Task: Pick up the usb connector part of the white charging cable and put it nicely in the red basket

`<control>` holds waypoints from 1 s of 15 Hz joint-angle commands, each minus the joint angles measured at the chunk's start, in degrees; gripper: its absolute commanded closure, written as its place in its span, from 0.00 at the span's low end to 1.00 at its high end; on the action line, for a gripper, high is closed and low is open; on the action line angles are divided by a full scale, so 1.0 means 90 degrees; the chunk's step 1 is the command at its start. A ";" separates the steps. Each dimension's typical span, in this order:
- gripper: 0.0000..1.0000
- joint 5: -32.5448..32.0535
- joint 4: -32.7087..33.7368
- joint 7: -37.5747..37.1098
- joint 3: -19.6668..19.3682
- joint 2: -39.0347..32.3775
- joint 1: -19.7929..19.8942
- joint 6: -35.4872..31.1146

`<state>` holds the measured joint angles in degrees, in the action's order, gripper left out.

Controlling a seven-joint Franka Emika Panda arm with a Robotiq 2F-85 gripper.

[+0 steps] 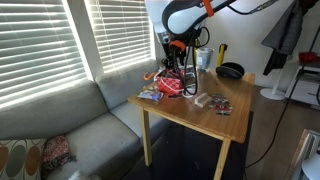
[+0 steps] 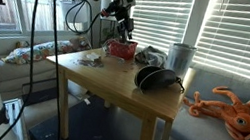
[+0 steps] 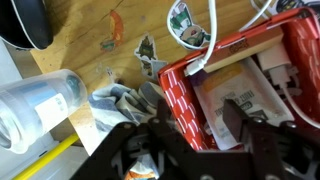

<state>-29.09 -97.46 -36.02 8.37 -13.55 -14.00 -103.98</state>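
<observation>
The red basket point(image 3: 183, 92) stands on the wooden table, seen in both exterior views point(image 1: 168, 87) point(image 2: 121, 49). It holds white paper packets. The white charging cable point(image 3: 211, 25) runs from the top of the wrist view down over the basket's rim. Its end lies at the rim near the basket's corner; I can make out the usb connector. My gripper point(image 3: 196, 110) is open and empty, and hovers well above the basket. It also shows above the basket in both exterior views point(image 1: 176, 58) point(image 2: 123, 27).
A clear plastic cup point(image 3: 40, 100) and a grey cloth point(image 3: 120, 100) lie beside the basket. A dark packet point(image 1: 222, 105) and an open black case point(image 1: 230, 70) sit on the table. The case lies near the table's edge.
</observation>
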 commanded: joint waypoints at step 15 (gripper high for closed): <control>0.00 0.2254 -0.1080 0.2318 0.0221 0.2356 0.0133 0.0365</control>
<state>-12.91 -101.94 -19.08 9.69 2.04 -13.65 -101.11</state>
